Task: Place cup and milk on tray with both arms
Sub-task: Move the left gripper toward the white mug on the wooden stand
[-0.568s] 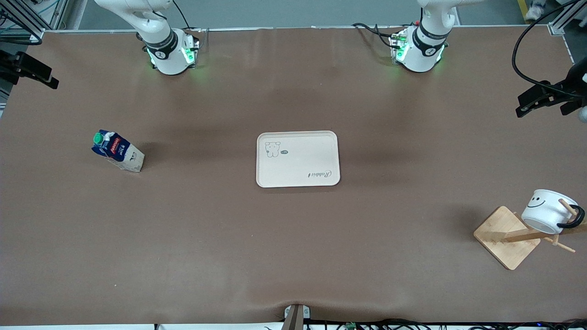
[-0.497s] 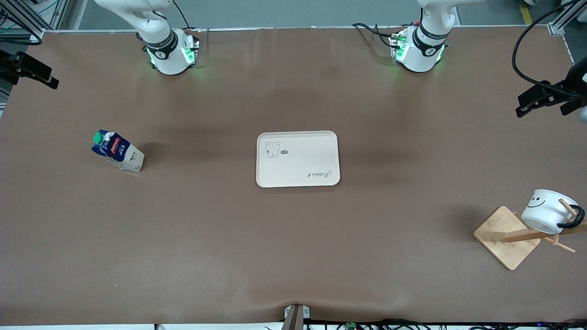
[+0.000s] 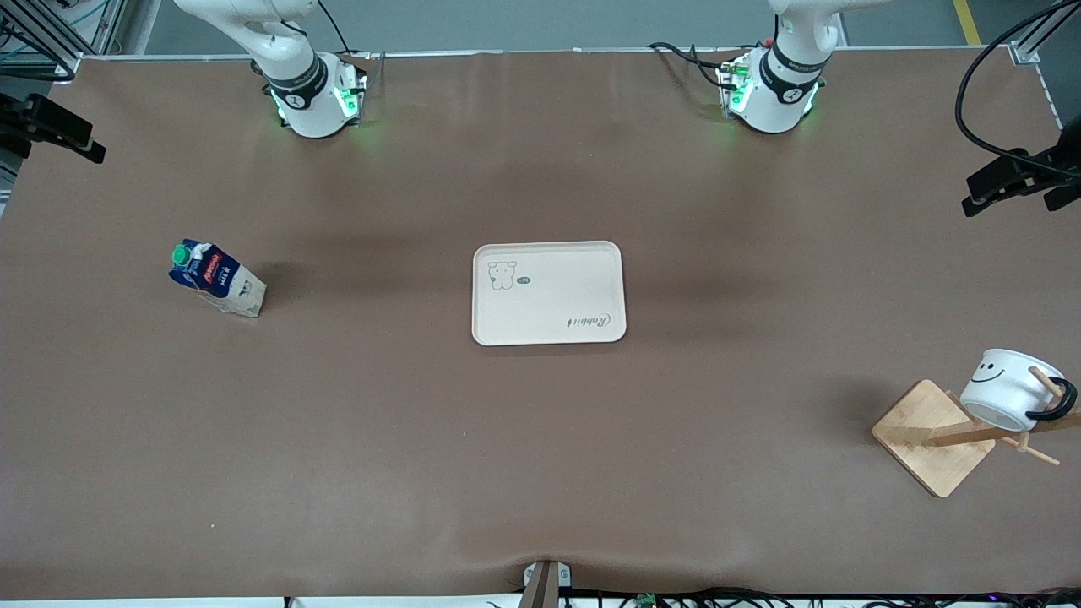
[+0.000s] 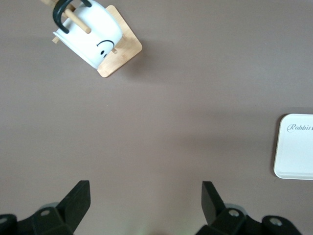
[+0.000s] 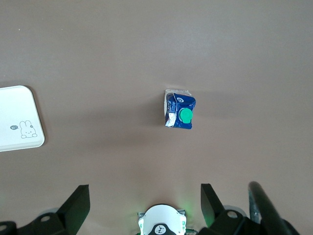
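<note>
Front view: the flat cream tray [image 3: 549, 293] sits mid-table, bare. The blue milk carton [image 3: 216, 278] stands toward the right arm's end; the white smiley cup [image 3: 1010, 388] hangs on a wooden rack [image 3: 934, 437].

Left wrist view: the left gripper [image 4: 145, 199] hangs spread wide over bare table — it should come down straight over the cup.

Right wrist view: the right gripper [image 5: 145, 201], spread too, should line up square with the carton's flat sides.

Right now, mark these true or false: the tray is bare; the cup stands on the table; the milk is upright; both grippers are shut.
1. The tray is bare. True.
2. The cup stands on the table. False: it hangs by its handle on a wooden rack.
3. The milk is upright. True.
4. Both grippers are shut. False: the left gripper and the right gripper are open, each high over the table and holding nothing.
</note>
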`<state>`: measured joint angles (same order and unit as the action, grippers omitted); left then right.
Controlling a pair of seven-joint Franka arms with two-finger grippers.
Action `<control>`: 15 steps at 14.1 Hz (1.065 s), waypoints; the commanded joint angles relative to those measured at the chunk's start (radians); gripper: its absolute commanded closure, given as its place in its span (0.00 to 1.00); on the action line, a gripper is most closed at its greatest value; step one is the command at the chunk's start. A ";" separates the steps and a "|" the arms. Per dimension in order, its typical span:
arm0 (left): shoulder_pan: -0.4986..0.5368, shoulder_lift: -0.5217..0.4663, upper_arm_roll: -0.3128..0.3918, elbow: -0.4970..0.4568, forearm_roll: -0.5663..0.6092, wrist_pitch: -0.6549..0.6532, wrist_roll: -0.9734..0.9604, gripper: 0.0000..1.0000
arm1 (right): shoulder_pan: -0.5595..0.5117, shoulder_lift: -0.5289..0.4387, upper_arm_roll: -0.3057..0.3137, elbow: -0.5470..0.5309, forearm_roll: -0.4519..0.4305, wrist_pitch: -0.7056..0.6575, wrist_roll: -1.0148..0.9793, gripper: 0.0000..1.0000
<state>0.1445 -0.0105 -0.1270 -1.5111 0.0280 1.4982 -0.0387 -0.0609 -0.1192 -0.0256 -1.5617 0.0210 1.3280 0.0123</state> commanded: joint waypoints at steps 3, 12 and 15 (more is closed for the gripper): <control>0.079 0.009 0.004 -0.081 -0.014 0.170 -0.009 0.00 | -0.008 -0.005 0.003 -0.006 -0.001 0.005 -0.017 0.00; 0.168 -0.052 0.007 -0.394 -0.060 0.620 0.042 0.00 | -0.013 0.018 0.001 0.006 0.000 0.005 -0.017 0.00; 0.222 -0.023 0.007 -0.432 -0.173 0.729 0.190 0.00 | -0.013 0.019 0.001 0.006 0.000 0.005 -0.015 0.00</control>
<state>0.3284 -0.0249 -0.1187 -1.8950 -0.0773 2.1582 0.0596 -0.0623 -0.1017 -0.0283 -1.5633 0.0210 1.3320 0.0101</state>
